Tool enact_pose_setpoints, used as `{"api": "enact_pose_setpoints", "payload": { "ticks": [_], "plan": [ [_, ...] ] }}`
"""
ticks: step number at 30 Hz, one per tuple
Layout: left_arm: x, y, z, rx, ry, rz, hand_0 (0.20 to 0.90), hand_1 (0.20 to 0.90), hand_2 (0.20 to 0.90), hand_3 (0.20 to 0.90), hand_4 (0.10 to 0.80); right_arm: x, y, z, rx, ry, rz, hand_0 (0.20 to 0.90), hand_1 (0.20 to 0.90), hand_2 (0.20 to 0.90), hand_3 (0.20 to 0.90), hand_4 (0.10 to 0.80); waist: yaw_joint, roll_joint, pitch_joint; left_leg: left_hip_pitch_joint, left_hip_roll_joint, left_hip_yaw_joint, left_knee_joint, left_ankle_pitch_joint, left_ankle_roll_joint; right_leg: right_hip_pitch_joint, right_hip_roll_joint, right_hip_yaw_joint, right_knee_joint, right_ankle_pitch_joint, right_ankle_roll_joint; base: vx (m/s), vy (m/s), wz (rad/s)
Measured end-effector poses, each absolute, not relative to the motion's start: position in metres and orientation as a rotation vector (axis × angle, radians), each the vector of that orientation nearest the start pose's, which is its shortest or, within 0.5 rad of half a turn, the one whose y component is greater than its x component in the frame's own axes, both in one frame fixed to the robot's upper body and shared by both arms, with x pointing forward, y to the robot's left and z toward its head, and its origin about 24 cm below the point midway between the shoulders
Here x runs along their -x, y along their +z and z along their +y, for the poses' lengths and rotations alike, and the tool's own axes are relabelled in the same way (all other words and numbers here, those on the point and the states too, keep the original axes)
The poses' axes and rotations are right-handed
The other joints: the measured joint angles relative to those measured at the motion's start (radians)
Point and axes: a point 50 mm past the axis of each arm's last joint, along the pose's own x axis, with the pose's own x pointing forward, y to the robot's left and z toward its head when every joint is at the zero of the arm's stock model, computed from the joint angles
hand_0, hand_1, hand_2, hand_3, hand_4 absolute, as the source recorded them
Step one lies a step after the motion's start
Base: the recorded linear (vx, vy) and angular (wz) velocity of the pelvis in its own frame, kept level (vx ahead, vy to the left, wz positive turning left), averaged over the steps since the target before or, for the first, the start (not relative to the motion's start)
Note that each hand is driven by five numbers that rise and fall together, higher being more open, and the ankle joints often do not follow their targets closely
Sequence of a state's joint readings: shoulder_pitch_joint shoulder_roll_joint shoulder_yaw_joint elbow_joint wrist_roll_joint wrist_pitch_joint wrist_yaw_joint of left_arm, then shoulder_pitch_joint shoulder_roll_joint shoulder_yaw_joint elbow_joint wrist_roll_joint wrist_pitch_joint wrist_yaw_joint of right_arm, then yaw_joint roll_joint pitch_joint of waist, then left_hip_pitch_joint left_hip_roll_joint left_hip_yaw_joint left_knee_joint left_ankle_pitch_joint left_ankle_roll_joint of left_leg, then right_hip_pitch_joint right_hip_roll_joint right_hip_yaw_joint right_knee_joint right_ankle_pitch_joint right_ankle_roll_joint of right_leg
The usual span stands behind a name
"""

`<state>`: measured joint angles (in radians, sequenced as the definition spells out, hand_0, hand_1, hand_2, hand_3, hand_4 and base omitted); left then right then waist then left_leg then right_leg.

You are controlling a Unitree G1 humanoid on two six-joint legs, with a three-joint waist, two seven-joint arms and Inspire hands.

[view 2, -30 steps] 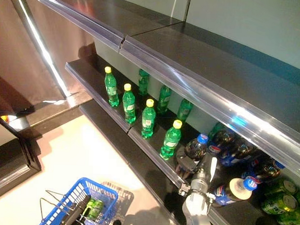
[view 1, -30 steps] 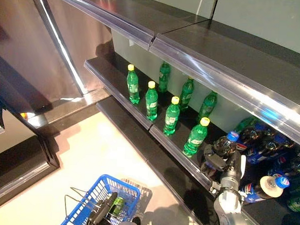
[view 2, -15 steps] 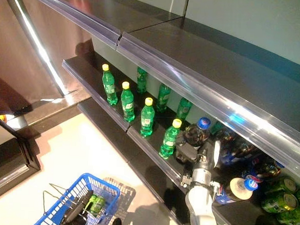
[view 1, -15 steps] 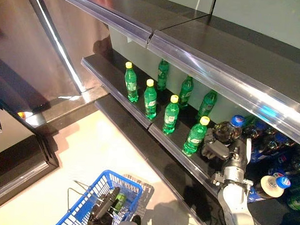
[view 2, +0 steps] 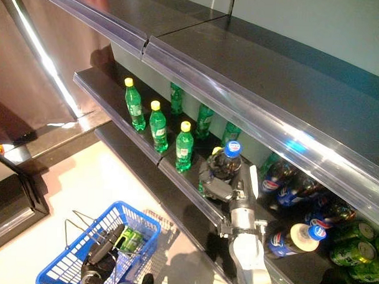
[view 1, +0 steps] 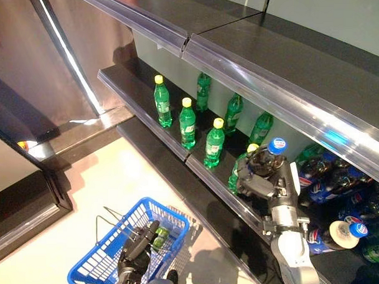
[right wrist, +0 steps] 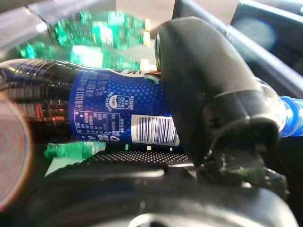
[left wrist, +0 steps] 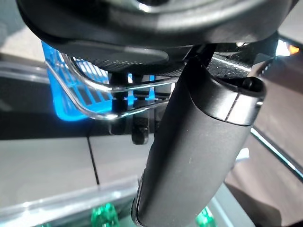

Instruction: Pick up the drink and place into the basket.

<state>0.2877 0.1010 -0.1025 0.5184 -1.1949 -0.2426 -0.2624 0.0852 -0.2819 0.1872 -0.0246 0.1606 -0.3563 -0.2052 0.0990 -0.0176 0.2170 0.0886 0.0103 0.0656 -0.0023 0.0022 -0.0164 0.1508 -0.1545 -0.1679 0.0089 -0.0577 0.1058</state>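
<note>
Right hand (view 1: pixel 258 185) had fingers wrapped round dark blue-capped cola bottle (view 2: pixel 224 165), clear of shelf (view 1: pixel 177 144) for transfer. Left hand (view 1: pixel 136 255), lower centre, gripped blue wire basket (view 1: pixel 101 257) handle, ready to receive.

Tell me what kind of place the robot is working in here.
Most likely a shop's drinks aisle: long dark metal shelves with clear plastic price rails, rows of green plastic bottles with yellow caps, and a blue plastic shopping basket carried by its handle in the left hand.

Eight green bottles (view 1: pixel 187 122) stand on the shelf (view 1: pixel 126 90); one blue basket (view 1: pixel 98 263) hangs from the left hand.
</note>
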Motion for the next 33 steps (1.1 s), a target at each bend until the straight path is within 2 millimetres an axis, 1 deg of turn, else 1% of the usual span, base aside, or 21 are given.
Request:
{"api": "enact_pose_setpoints", "payload": {
  "ticks": [10,18,22,28,33],
  "plan": [
    [-0.147,-0.082,0.176,0.994,0.208,0.308,0.300,0.300,0.300,0.200,0.100,-0.227,0.056,-0.153,0.048,0.086,-0.247,0.300,0.300,0.300,0.200,0.100,0.001,-0.002,0.001,-0.004,0.000,0.000,-0.001,0.000,0.000,-0.002,0.000,-0.002,-0.001,0.000,0.000,-0.011,0.000,0.00],
    [-0.146,-0.081,0.181,0.994,0.212,0.306,0.300,0.300,0.300,0.200,0.100,-0.227,0.055,-0.155,0.067,0.097,-0.243,0.300,0.300,0.300,0.200,0.100,0.000,-0.006,0.004,-0.004,0.000,0.000,-0.002,0.000,0.000,-0.002,0.000,-0.002,-0.003,0.000,0.000,-0.004,-0.001,0.00],
    [-0.146,-0.080,0.182,1.018,0.222,0.298,0.300,0.300,0.300,0.200,0.100,-0.226,0.054,-0.153,0.035,0.116,-0.233,0.300,0.300,0.300,0.200,0.100,-0.003,-0.010,0.007,-0.005,0.000,0.000,-0.002,0.000,0.000,-0.002,0.001,-0.003,-0.003,0.000,0.000,0.000,0.000,0.00],
    [-0.157,-0.062,0.171,1.033,0.109,0.255,0.300,0.300,0.300,0.200,0.100,-0.223,0.049,-0.137,-0.007,0.192,-0.201,0.300,0.300,0.300,0.200,0.100,0.007,-0.016,0.019,-0.008,-0.001,-0.003,0.003,0.000,0.000,0.001,0.001,-0.014,-0.003,0.000,0.000,-0.003,0.003,0.04],
    [-0.163,-0.051,0.166,1.035,0.048,0.233,0.300,0.300,0.300,0.200,0.100,-0.221,0.045,-0.126,-0.055,0.247,-0.162,0.300,0.300,0.300,0.200,0.100,0.010,-0.004,0.035,-0.015,-0.002,-0.004,0.017,0.000,0.000,0.003,-0.002,-0.020,0.002,-0.001,0.001,0.004,0.011,0.05]
  ]
}}
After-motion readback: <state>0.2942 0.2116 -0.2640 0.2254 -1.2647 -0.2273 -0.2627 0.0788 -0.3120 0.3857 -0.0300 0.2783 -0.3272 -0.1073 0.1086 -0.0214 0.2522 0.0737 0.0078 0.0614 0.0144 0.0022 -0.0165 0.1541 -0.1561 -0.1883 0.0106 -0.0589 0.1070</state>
